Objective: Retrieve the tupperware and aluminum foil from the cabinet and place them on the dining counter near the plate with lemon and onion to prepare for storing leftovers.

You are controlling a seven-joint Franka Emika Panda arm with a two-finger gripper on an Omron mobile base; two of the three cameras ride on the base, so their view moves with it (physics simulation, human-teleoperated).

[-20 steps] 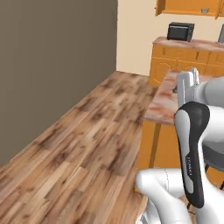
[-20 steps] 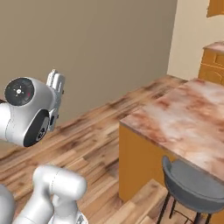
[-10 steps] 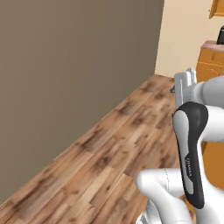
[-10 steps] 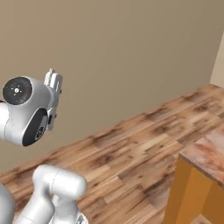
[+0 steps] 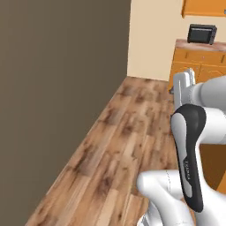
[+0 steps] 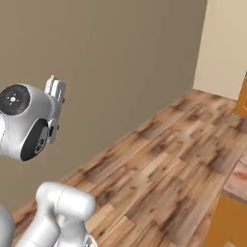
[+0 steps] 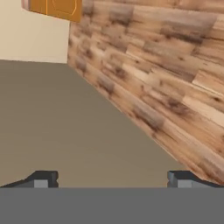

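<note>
left base view had swung off the dining counter toward the brown wall [image 5: 62, 88] and wood floor [image 5: 123, 145], so the base was turning in transit, the gripper [image 7: 111, 179] spread wide and empty, orange cabinet [image 5: 205, 8] upper right.

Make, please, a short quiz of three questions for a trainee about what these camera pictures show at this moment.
1. True or false: the tool holds a blue box.
2. What stands on the marbled wall counter in the left base view? A) a small black appliance B) a round dark plate C) a grey canister
3. Fill in: in the hand view, the tool's two dark fingertips stand wide ____.

Key: 1 false, nothing lies between the fingertips. 2 A, the small black appliance. 3 apart.
</note>
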